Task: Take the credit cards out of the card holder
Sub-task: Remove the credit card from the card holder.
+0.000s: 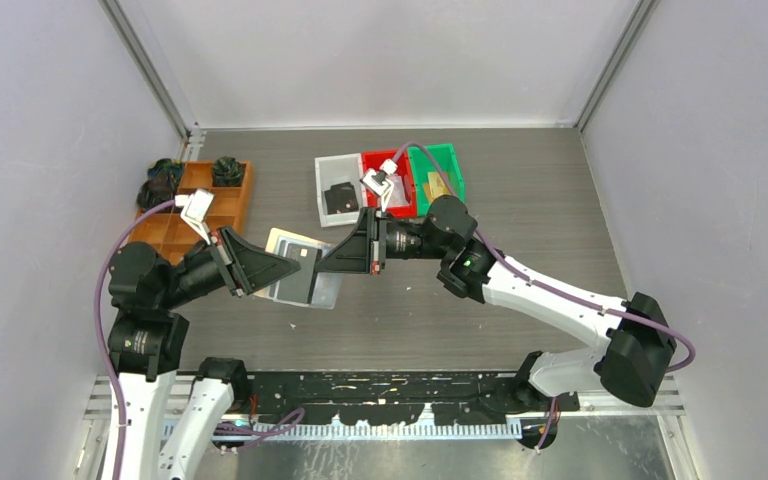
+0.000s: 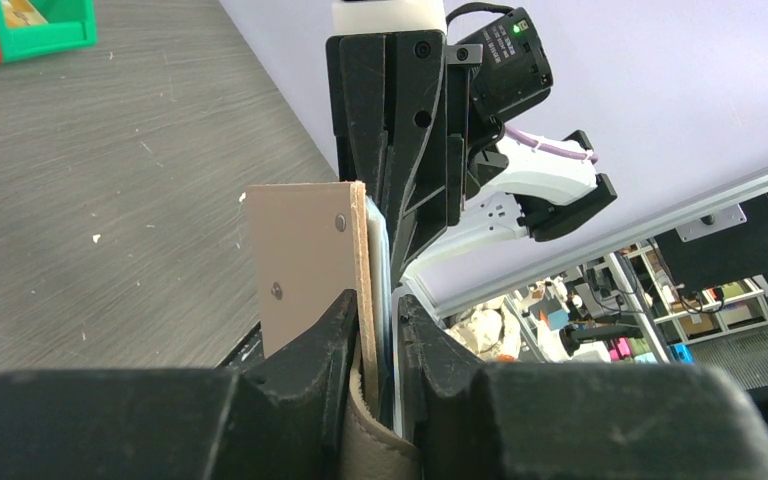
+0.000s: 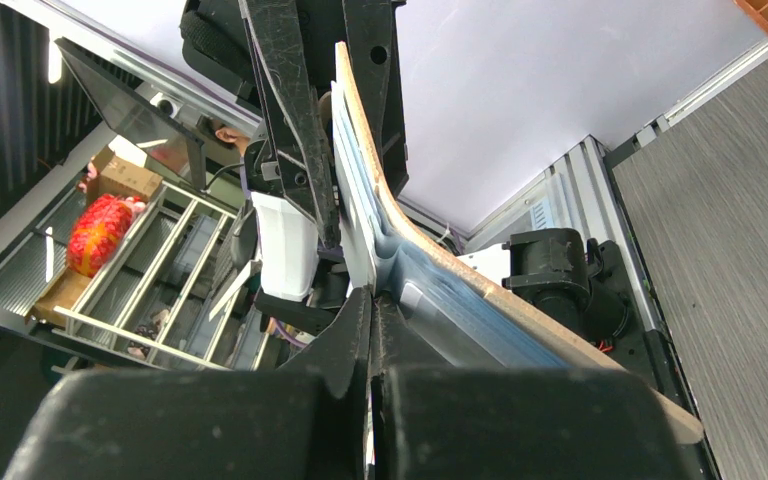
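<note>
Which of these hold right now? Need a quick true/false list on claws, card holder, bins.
1. The left claw clamps the tan card holder. True.
2. The right claw hangs wide open. False: it is shut on the pale cards inside the holder.
3. The holder lies flat on the table. False: both claws hold it up.
4. The clear bin contains a black item. True.
5. In the top view the green bin sits left of the red bin. False: it sits right.
</note>
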`<action>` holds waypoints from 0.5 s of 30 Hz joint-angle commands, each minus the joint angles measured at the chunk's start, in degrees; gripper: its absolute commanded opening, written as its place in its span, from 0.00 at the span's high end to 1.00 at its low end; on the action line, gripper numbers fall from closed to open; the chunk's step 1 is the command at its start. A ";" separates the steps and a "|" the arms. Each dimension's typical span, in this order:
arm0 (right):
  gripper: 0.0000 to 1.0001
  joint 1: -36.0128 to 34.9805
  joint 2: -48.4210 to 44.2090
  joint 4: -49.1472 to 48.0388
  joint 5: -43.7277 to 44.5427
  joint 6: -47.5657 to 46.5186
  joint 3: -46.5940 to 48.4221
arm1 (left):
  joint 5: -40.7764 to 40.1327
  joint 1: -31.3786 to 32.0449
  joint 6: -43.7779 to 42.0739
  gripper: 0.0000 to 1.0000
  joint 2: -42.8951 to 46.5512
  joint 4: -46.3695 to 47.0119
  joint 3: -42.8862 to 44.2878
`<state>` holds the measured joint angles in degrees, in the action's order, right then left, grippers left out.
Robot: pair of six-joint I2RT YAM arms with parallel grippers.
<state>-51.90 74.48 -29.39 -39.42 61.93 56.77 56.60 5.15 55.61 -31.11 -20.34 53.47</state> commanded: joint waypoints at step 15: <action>0.99 -1.25 -1.74 -20.96 9.14 6.63 -6.93 | -2.29 0.01 1.40 0.86 0.72 4.61 4.01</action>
<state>-52.45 73.32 -38.17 -35.83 64.95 52.27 55.68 5.19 56.60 -31.11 -19.97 54.43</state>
